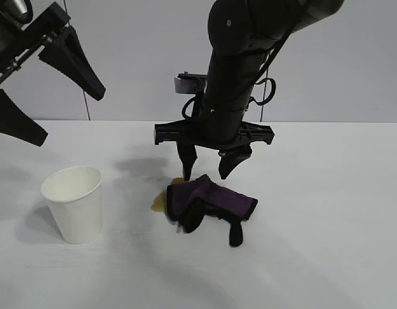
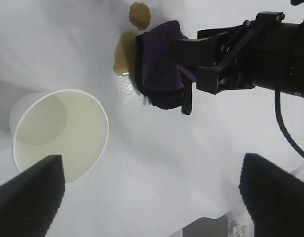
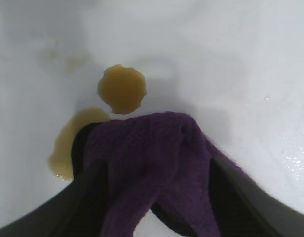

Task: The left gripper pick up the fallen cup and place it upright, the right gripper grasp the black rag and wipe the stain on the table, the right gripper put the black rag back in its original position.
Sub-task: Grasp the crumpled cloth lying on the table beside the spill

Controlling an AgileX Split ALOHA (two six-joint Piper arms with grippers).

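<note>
The cup looks like thin paper, white and matt, with a smooth wall and a rolled rim. The rag is soft cloth with a fine woven or knitted texture, dark purple with black edges, not shiny. The stain is a liquid, amber-brown and a little glossy, at 10 o'clock from the rag in the exterior view. The table is white, smooth, with a light sheen. The right gripper and the left gripper seem hard black plastic, matt.
</note>
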